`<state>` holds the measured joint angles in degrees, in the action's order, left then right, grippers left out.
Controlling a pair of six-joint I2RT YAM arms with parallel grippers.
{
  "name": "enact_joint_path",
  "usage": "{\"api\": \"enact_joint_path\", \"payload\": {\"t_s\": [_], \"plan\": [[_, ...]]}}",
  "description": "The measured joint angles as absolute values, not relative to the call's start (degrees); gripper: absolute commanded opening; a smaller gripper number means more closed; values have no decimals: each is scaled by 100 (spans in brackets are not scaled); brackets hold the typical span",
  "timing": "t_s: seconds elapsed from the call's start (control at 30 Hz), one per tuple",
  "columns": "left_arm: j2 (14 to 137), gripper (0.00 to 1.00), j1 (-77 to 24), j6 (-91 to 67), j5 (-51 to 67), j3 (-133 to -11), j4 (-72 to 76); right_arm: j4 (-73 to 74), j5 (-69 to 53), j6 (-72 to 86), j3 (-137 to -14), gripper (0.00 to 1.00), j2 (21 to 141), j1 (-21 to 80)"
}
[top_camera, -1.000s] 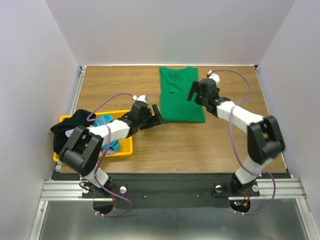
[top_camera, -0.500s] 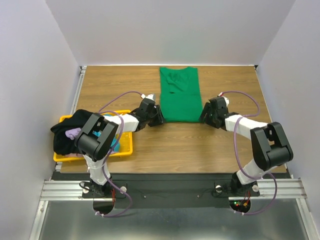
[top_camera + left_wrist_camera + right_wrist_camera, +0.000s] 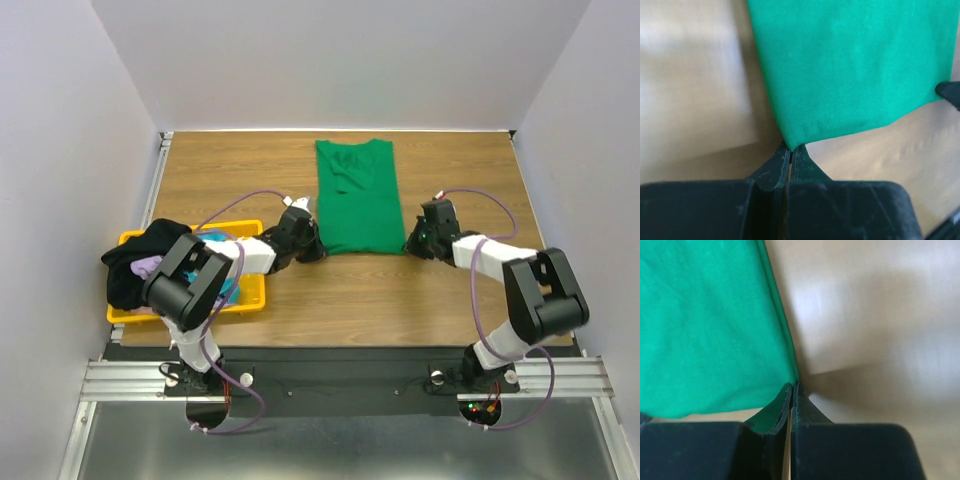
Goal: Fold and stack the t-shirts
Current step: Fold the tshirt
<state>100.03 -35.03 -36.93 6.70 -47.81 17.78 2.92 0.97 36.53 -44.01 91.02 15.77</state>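
Fingers (image 3: 774, 167) of the left gripper (image 3: 790, 149) were pressed tight together on the near-left corner of the green t-shirt (image 3: 357, 200). The hem tip ran right down into the seam between them. At the opposite corner the right gripper (image 3: 792, 388) was likewise clamped, with a sliver of green cloth showing between its fingers (image 3: 807, 409). How deep either bite went was hard to judge from the wrist views.

Seen from above, the shirt lay flat and lengthwise on the counter (image 3: 230, 170), collar toward 12 o'clock and bottom hem toward 6. The left grip sat at about its 7 o'clock corner and the right at about 5 o'clock.

It looked like thin, light knit, quite limp, with no stiffness to hold a shape. Lifted by two corners, it would probably sag in the middle and drag on the wood. The hem corners were therefore the sensible hold, since the doubled stitching there gives more to bite on. Both sides would need to travel together toward 12 o'clock to keep the fold square.

More t-shirts (image 3: 140, 265), black among them, were heaped in the yellow bin (image 3: 255, 292) out at 8 o'clock.
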Motion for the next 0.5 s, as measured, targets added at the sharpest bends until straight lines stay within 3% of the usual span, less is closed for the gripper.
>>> {"api": "enact_joint_path", "payload": {"t_s": [0.33,0.5], "plan": [[7732,0,-5033,-4143,451,-3310,1426,1518,-115,3903,-3129,0,6173,1581],[6794,0,-5332,-4375,360,-3063,934,2287,-261,3979,-2840,0,4956,1584]]}}
